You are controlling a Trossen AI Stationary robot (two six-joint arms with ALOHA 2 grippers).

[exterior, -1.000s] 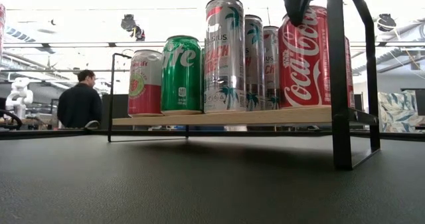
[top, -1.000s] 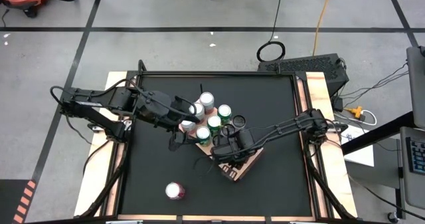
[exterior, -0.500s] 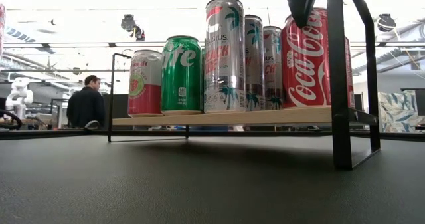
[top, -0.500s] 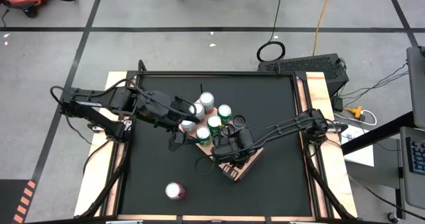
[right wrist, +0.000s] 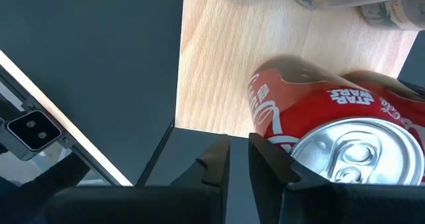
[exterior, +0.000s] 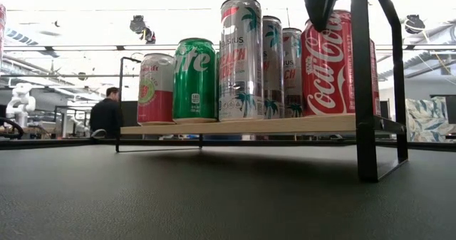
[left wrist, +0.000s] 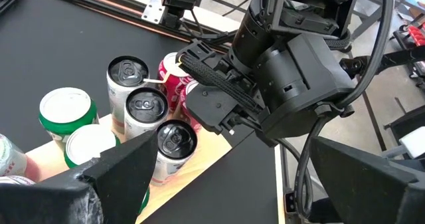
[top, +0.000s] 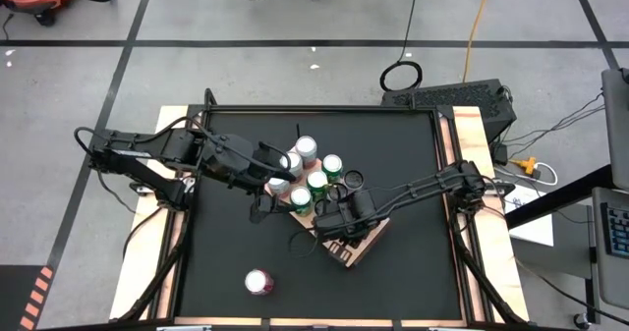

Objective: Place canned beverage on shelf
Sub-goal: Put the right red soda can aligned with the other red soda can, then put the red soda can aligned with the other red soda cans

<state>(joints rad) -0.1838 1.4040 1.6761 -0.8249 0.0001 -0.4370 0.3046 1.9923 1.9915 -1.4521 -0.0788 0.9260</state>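
Observation:
The shelf [exterior: 235,124] is a tan board on black rods in the middle of the black table. Several cans stand upright on it, among them a green one [exterior: 194,80], tall silver ones [exterior: 241,58] and a red cola can [exterior: 335,62] at the board's near right corner. My right gripper [right wrist: 239,161] points down, shut, right beside that red can's top rim [right wrist: 285,151]. My left gripper [top: 280,174] hangs open above the cans at the shelf's left end with nothing between its fingers. One more can [top: 258,282] stands alone near the table's front edge. My right gripper's shut fingertips [right wrist: 265,154] stand against the side of the red can's top rim, coming from above. Whether they touch the can I cannot tell. The can stands upright on the board.
The shelf's black corner rod [exterior: 361,83] rises close to the red can and my right gripper. Open black table [top: 236,233] lies to the left and front of the shelf. Pale wooden rails [top: 147,262] border the table.
My left arm has kept still, but my right arm has moved a little and the red cola can has shifted slightly on the board. A person in the room behind the table has walked toward the right.

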